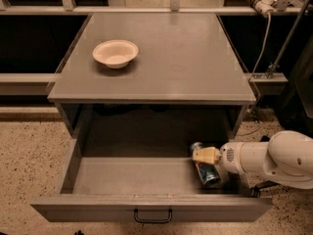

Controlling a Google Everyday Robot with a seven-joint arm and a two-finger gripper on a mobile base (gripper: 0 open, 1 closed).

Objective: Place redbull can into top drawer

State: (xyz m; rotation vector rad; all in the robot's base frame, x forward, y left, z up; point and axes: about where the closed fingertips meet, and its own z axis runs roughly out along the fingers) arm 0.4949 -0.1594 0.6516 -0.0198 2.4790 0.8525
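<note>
The top drawer (98,212) is pulled wide open below the grey tabletop, its small dark handle (152,215) at the middle of the front panel. The redbull can (208,173), blue and silver, lies tilted in the drawer's right front corner, low against the floor. My gripper (205,155) reaches in from the right on a white arm, and its cream fingers are opening at the upper part of the can.
A cream round bowl (115,53) stands on the grey tabletop (186,58) at the back left. A white cable and a metal bracket (266,75) hang at the table's right side. The drawer's right wall is close beside the arm.
</note>
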